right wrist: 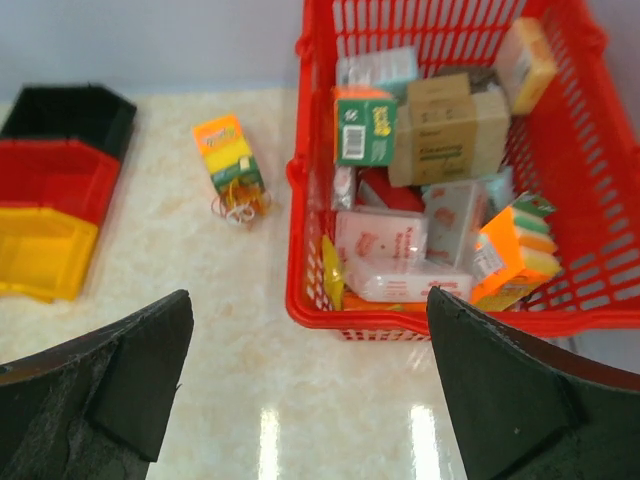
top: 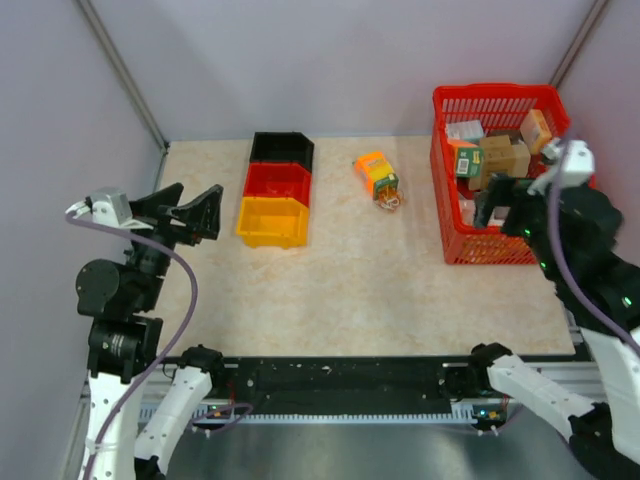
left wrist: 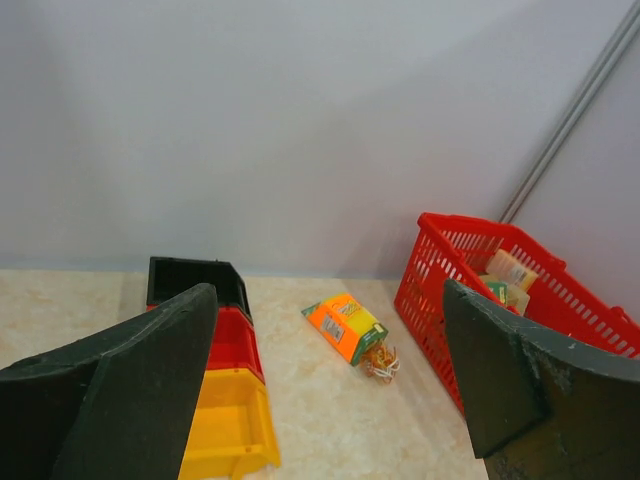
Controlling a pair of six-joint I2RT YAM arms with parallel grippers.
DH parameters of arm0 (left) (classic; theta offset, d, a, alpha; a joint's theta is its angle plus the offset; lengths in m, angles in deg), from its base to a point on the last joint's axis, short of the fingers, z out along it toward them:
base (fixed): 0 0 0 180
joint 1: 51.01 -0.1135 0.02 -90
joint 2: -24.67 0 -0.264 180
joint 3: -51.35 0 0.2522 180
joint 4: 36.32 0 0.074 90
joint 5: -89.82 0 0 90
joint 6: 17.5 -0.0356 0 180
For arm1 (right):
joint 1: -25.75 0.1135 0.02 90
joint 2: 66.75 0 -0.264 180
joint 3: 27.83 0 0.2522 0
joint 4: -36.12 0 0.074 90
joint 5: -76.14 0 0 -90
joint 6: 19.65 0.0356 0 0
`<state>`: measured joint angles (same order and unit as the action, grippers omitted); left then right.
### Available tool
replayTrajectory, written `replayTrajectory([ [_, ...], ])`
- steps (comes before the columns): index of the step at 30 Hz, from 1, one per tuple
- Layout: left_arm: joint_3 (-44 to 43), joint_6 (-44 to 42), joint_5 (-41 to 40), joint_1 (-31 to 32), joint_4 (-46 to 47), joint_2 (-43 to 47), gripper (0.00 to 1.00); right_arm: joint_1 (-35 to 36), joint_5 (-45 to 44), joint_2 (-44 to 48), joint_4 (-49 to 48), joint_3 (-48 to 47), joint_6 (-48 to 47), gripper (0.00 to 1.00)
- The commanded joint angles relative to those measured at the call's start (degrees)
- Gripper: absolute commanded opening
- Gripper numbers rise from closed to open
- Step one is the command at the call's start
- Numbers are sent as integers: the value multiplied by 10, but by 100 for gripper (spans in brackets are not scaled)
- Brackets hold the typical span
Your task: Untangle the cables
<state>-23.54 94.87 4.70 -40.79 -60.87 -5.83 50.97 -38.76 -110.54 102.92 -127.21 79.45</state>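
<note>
Jaws on both arms are spread wide and hold nothing; this shows clearly in each wrist view. The cables (top: 390,200) lie on the worktop (top: 350,290) as one small wispy clump of orange, yellow and white loops. They touch the near end of an orange box (top: 375,172), and it looks as if some loops go under its edge, but I cannot tell this for sure. The red basket (top: 447,215), full of small packs, stands near the clump on its right. Three bins in black (top: 281,150), red (top: 277,182) and yellow (top: 272,222) stand in a row on its left, further away.

The left jaws hang high at the left side of the worktop, well apart from the clump. The right jaws hang over the near left corner of the basket, which is closer to the clump.

I judge that the step in hand is the first reach toward the clump, so no untangling is done yet. To do it well, the right arm should first pass over the basket wall and only then go down. It should come from the side away from the box and pinch one loop that sticks out, not the whole clump. The left arm should then hold the rest down, so that a slow pull separates the wires and does not drag the box along.
</note>
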Motion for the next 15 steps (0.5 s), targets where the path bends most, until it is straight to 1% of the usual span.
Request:
replayTrajectory([
  [1,21,1,8,-3,-3,-26,97,28,60,-109,1,-2,28,99],
  [3,28,-7,5,-3,-4,-29,96,85,49,-153,-19,-12,31,99],
  [5,39,-15,-5,-3,-5,-27,97,133,66,-197,-49,-19,27,99],
  [8,61,-35,-41,-2,-5,-19,96,190,70,-275,-88,-33,23,99],
  [9,70,-39,-66,-2,-7,-16,96,210,53,-310,-91,-46,15,99],
  [11,84,-51,-93,-1,-7,-9,95,244,-5,-381,-90,-75,-14,99],
  [12,92,-58,-101,-1,-6,-5,95,255,-30,-432,-88,-88,-27,99],
  [15,116,-65,-122,3,2,3,95,252,-77,-528,-83,-128,-43,99],
])
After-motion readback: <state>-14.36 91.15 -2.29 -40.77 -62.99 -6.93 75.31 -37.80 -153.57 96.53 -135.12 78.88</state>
